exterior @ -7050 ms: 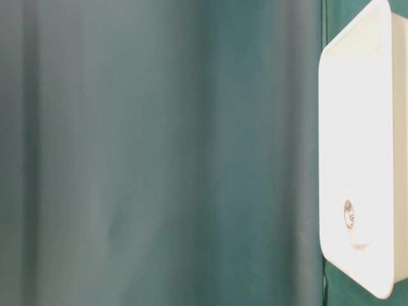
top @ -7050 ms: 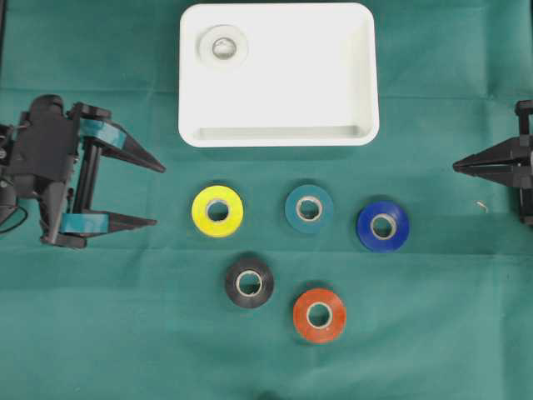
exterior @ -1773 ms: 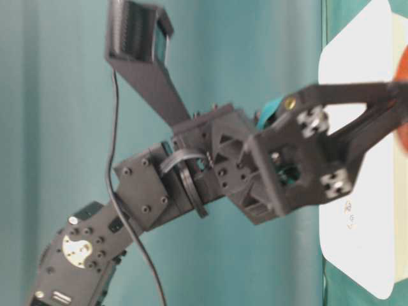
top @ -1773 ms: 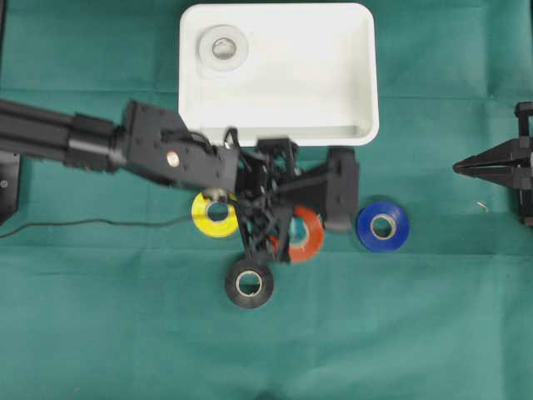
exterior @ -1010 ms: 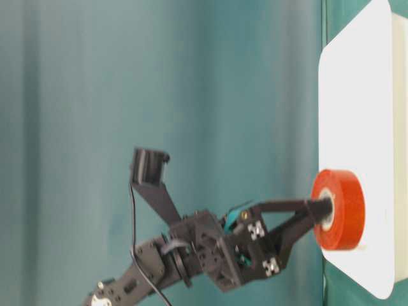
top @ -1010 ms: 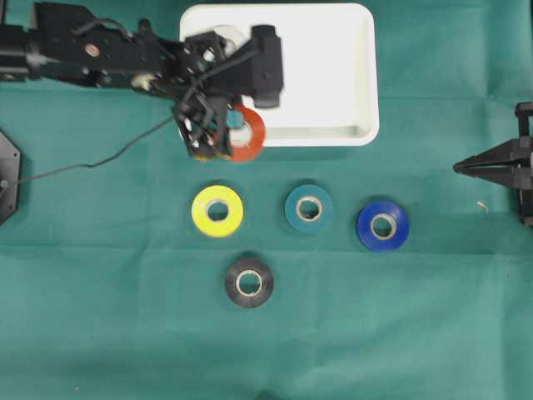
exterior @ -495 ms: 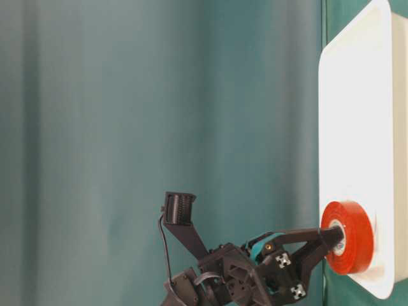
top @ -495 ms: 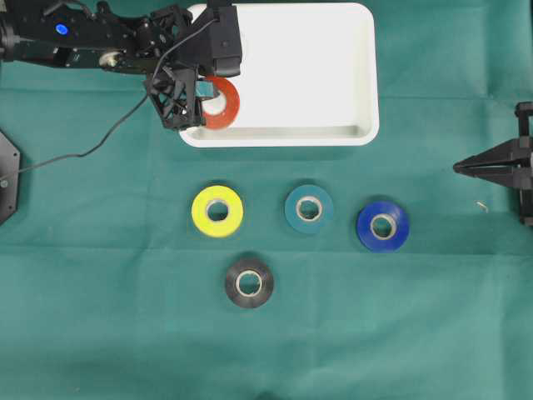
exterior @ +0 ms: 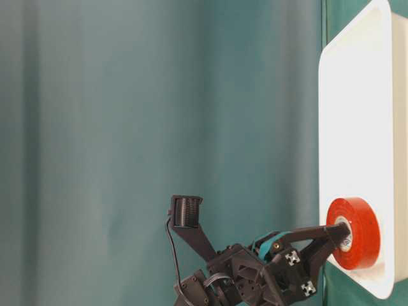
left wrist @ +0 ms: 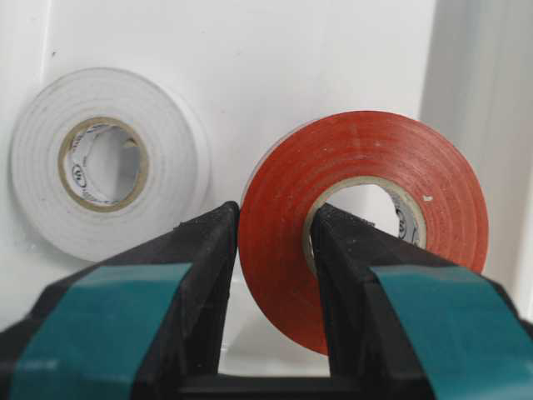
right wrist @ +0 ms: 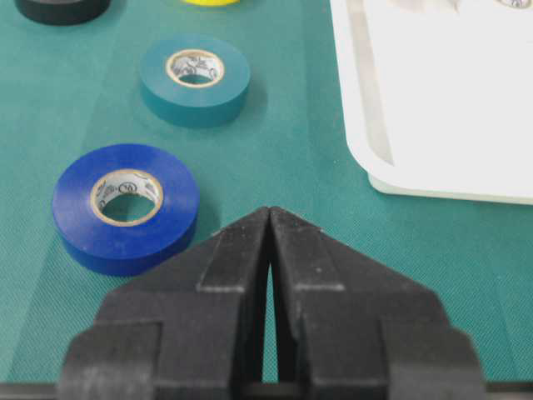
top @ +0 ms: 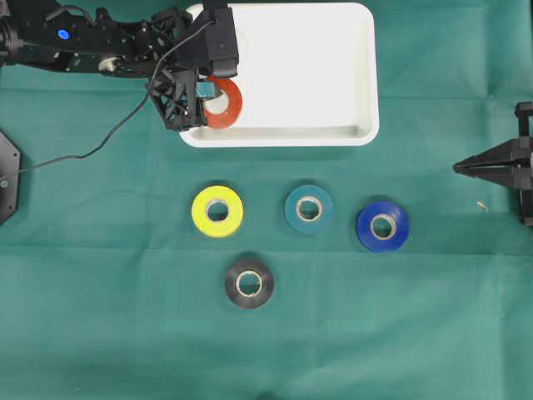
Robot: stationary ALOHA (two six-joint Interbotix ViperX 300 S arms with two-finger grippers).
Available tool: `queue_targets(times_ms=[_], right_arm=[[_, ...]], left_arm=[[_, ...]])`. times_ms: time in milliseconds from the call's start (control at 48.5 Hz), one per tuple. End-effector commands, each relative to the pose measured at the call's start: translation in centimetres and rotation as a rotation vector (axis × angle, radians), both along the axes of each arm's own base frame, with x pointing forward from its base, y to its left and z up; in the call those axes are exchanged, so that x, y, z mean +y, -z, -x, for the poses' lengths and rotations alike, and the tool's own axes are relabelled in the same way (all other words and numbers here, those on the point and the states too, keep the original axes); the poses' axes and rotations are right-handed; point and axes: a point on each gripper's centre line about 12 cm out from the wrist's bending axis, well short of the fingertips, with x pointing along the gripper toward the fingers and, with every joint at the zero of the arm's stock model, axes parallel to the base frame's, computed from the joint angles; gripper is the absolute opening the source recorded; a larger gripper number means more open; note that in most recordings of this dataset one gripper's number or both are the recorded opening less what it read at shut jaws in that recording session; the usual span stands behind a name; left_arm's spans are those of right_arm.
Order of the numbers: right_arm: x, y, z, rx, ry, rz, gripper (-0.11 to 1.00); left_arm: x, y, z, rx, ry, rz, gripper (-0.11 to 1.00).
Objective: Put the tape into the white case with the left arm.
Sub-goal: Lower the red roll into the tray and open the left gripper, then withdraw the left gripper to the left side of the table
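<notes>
The red tape (top: 225, 103) is inside the front left corner of the white case (top: 316, 75). My left gripper (top: 211, 97) is shut on its wall. In the left wrist view one finger (left wrist: 358, 275) goes through the hole of the red tape (left wrist: 283, 275) and the other presses on the outside, with the left gripper (left wrist: 275, 212) above the floor of the case (left wrist: 291, 67). From table level the red tape (exterior: 360, 233) hangs tilted at the case (exterior: 350, 95). I cannot tell whether it touches the floor. My right gripper (top: 457, 167) is shut and empty at the right edge.
A white tape (left wrist: 104, 162) lies in the case just behind the red one. On the green cloth in front of the case lie a yellow tape (top: 217, 211), a green tape (top: 309, 208), a blue tape (top: 383, 226) and a black tape (top: 249, 282).
My left gripper has carried the red tape from over the case's front rim into its front left corner and slightly lower. The right arm has not moved.
</notes>
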Motion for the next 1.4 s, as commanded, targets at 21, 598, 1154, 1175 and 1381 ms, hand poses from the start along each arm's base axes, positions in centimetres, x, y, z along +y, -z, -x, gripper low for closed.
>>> queue_targets(times_ms=[21,598,1154,1175,1381], right_arm=[[0.0,-0.5,-0.2,-0.017,0.0,0.003,-0.09],[0.0,-0.5,-0.2,-0.017,0.0,0.002,-0.09],[0.0,-0.5,-0.2,-0.017,0.0,0.002,-0.09],[0.0,-0.5,-0.2,-0.017,0.0,0.003,-0.09],[0.0,-0.5,-0.2,-0.017,0.0,0.003,-0.09]], left_arm=[[0.4,-0.6,-0.3,-0.031,-0.01,-0.01,0.26],[0.2,-1.0,-0.2,-0.04,-0.002,-0.016,0.85],[-7.6,-6.1,-0.5,-0.175,0.186,-0.028,0.84],[-8.0,-6.2,-0.4,-0.18,0.193,-0.026,0.84],[-11.2,-7.5,1.2,-0.227,0.224,0.021,0.84]])
